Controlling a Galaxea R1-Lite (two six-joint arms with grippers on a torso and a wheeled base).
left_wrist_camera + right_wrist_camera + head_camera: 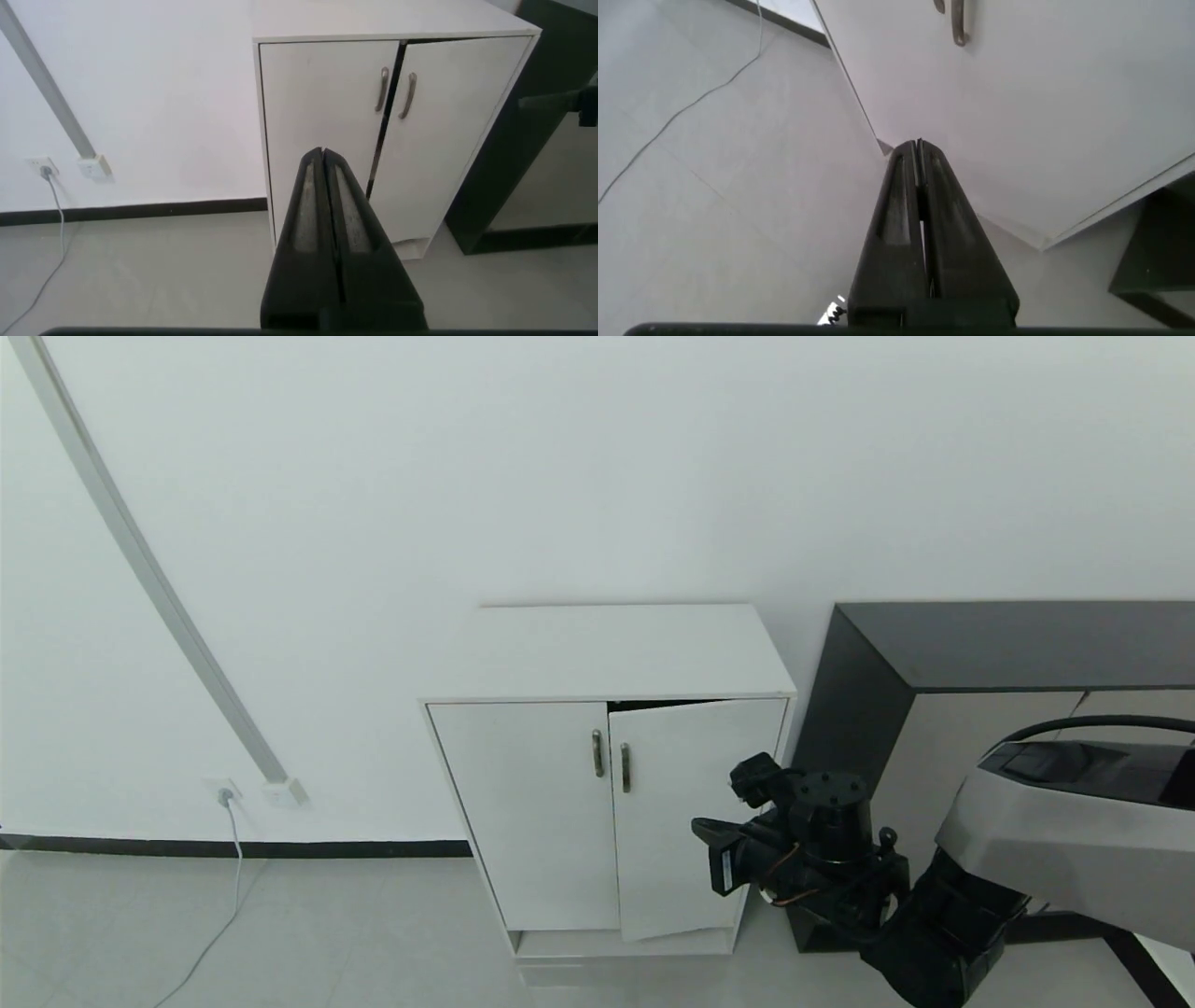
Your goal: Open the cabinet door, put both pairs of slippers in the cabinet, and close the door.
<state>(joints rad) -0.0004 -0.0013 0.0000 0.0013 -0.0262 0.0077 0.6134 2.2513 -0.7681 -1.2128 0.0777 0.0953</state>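
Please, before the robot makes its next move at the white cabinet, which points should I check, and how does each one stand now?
1. Right door unlatched: ok, it stands ajar.
2. Opening wide enough to load: not ok, only a narrow gap.
3. Left door shut: ok.
4. Right gripper empty: ok, shut on nothing.
5. Left gripper empty: ok, shut on nothing.
6. Right gripper touching the right door: cannot tell.

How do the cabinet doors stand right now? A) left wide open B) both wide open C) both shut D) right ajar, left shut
D: the right door tilts out with a dark gap along its top, while the left door sits flush.
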